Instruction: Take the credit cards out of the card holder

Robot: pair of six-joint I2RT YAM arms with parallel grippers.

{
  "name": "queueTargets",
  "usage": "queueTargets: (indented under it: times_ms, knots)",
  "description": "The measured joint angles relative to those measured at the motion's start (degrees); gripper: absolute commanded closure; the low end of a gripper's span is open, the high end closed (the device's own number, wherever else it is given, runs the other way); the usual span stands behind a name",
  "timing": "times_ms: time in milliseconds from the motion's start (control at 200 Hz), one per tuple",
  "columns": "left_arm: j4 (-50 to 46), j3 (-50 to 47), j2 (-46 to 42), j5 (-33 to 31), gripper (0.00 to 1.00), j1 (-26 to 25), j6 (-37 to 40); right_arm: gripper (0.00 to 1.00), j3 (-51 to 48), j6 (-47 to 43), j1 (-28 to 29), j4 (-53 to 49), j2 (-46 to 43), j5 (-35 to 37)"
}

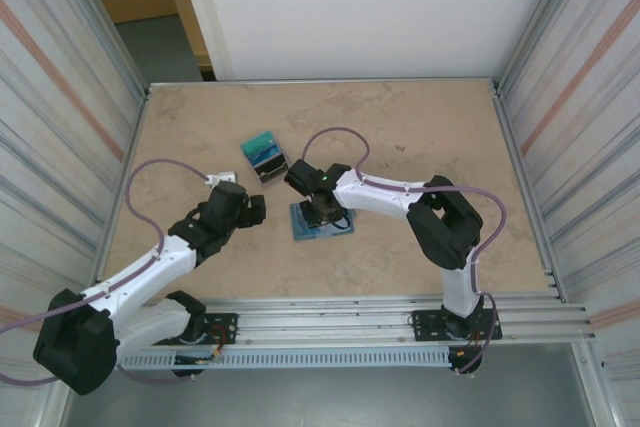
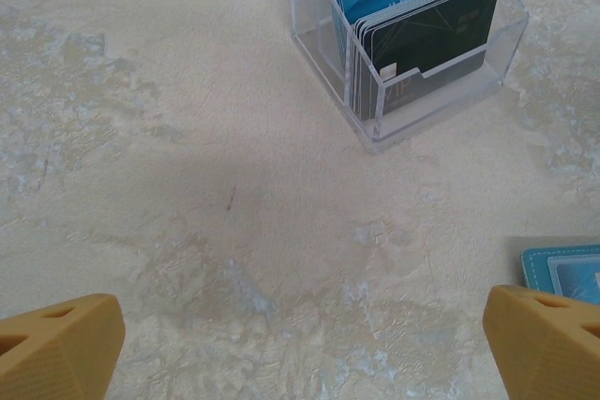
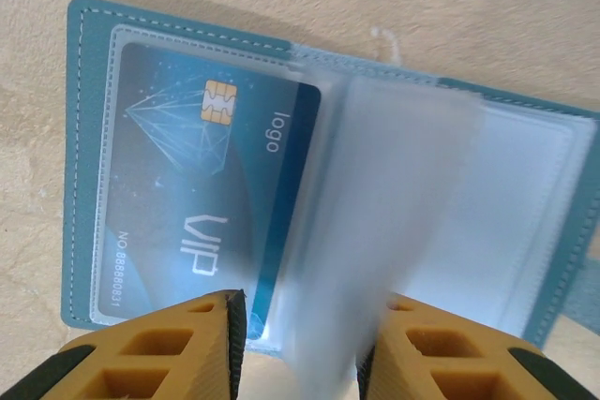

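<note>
Wallet (image 3: 84,138) lies open on the surface (image 3: 469,7), one card (image 3: 187,185) in its pocket. Right claw (image 3: 305,325) straddles its clear sleeve (image 3: 375,185), can't tell if pinching. Left claw (image 2: 300,353) wide open beside it.

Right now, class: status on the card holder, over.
Left gripper open, empty. Right gripper astride clear sleeve of card holder. VIP card not yet out.

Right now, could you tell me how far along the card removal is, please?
Done: cards already stand in the clear box. In hand: the right gripper straddles a clear sleeve of the open wallet. Still to do: a blue card sits pocketed; the left gripper is open.
</note>
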Motion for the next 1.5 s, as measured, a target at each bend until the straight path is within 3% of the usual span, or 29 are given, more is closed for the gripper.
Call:
queueTargets:
  times_ms: [220,822,1092,1498]
  knots:
    - [-0.5,2.4,2.4,-0.2,0.01,-2.0,1.0,0.7,-2.0,0.0,-1.8,-0.1,-2.8,1.4]
    - [-1.9,9.2,15.6,-4.3,0.01,-14.7,2.1,0.68,-8.0,-2.4,-10.4,-0.2,-8.7,2.0]
    - [-1.4,8.7,19.7,-2.5,0.01,-15.3,0.4,0.68,-8.8,-2.1,-11.4,3.3,-16.3,-1.3]
    - [2.7,7.3,25.7,0.1,0.01,-15.2,-6.7,0.69,-10.2,2.0,-8.0,7.1,-12.2,-9.2]
